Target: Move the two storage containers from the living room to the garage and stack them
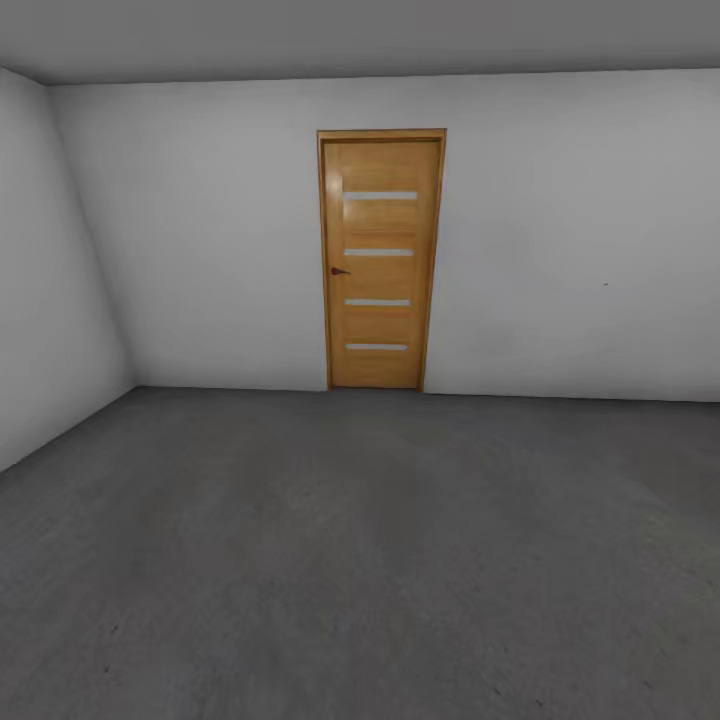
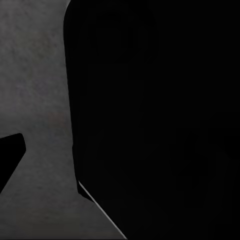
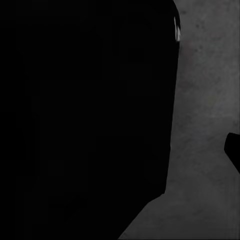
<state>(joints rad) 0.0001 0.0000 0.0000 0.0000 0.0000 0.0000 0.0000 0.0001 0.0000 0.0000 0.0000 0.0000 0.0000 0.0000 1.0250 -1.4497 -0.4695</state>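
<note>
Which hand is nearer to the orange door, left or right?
Cannot tell. The door stands far ahead in the back wall; both wrist views face the concrete floor beside a dark shape.

The floor (image 1: 360, 560) looks like matt, mottled grey concrete; the door (image 1: 380, 260) is smooth orange wood.

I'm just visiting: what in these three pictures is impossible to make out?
- Left wrist view: a big black shape covers most of the picture; what it is cannot be told. Beside it lies grey floor.
- Right wrist view: a similar black mass blocks the picture the same way.
- Head view: the door is shut, hiding whatever is behind it; its handle is too small for detail.
</note>
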